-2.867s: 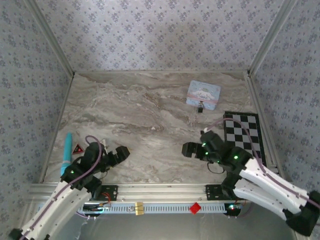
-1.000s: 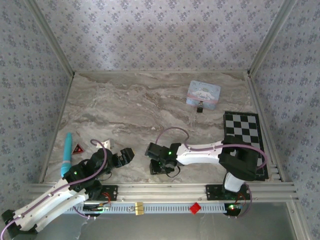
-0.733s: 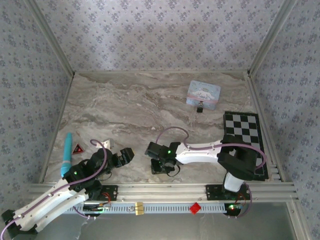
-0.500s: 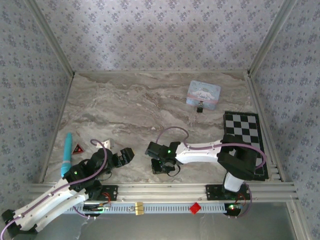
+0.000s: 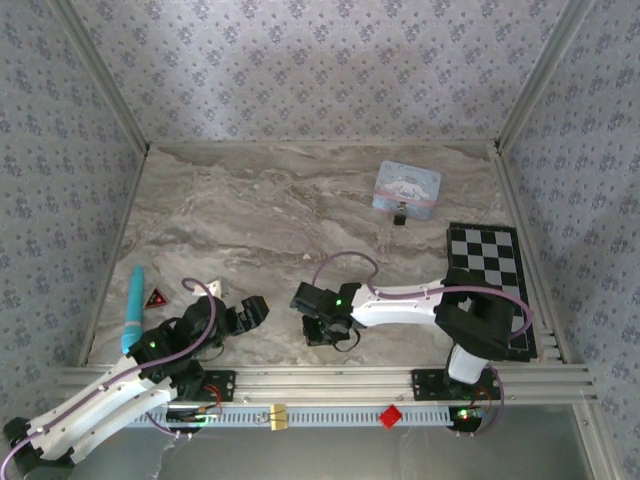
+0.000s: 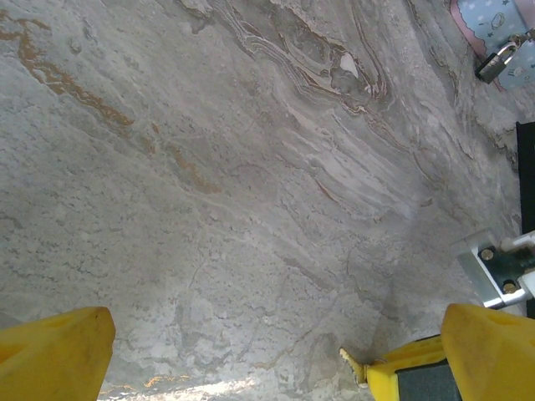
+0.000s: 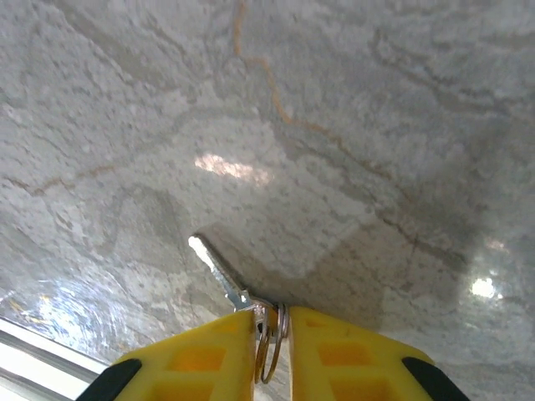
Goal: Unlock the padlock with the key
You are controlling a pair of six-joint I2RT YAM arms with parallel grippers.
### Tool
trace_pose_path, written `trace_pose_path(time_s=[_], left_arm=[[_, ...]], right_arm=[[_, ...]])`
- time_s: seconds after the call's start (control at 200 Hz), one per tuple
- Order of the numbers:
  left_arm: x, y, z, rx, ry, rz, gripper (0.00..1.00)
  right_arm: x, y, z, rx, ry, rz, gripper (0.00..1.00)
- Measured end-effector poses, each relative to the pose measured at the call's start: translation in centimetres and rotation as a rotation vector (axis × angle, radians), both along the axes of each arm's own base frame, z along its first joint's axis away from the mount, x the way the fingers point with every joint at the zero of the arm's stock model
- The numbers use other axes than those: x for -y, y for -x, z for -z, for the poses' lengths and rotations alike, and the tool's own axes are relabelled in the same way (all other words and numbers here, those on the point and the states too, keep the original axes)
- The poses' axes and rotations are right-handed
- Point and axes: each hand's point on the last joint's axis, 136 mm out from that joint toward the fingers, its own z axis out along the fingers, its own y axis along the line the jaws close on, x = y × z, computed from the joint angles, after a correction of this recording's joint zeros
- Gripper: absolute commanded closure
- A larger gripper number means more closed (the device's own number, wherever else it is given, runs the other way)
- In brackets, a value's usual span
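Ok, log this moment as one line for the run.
phase: grasping key | right gripper: shut on key, near table edge | left gripper: open, holding nothing | padlock: on blue tin, far right

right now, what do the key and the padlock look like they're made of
Key: looks like bare silvery metal, polished, going by the bright glint at its blade tip. Padlock: seems dark greyish metal with a dull sheen, though too small to be sure.

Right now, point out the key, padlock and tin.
key (image 7: 219, 271), right wrist view, on its blade.
padlock (image 6: 493, 64), left wrist view, on its body.
tin (image 5: 407, 186), top view, on its lid.
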Motion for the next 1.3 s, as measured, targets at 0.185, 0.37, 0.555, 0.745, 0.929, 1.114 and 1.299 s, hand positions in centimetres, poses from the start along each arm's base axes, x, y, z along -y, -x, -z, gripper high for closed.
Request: trace_pose_path(time_s=[0.185, 0.37, 0.555, 0.745, 0.929, 1.114, 1.299], left_arm=[[0.0, 0.0, 0.0, 0.0, 0.0, 0.0, 0.0], [0.0, 0.0, 0.0, 0.0, 0.0, 0.0, 0.0], [0.1, -0.1, -0.1, 0.006, 0.004, 0.001, 0.0], [1.0, -0.8, -1.2, 0.05, 0.033, 0.014, 0.0], [2.8, -2.3, -3.4, 0.162, 0.046, 0.077, 0.0], [5.6, -5.5, -11.6, 0.34, 0.143, 0.171, 0.0], [8.2, -8.0, -18.9, 0.502, 0.301, 0.266, 0.01]], right_arm=[[0.0, -0.9, 0.0, 0.024, -0.009, 0.02, 0.88], [0.1, -1.1, 0.0, 0.035, -0.021, 0.029, 0.93], [1.0, -1.8, -0.7, 0.066, -0.049, 0.061, 1.0], [2.5, -4.4, -3.2, 0.129, -0.216, 0.195, 1.0], [3.1, -8.4, -6.7, 0.196, -0.418, 0.347, 1.0], [4.0, -13.6, -13.8, 0.315, -0.679, 0.49, 1.0], [4.0, -15.3, -18.4, 0.362, -0.873, 0.563, 1.0]])
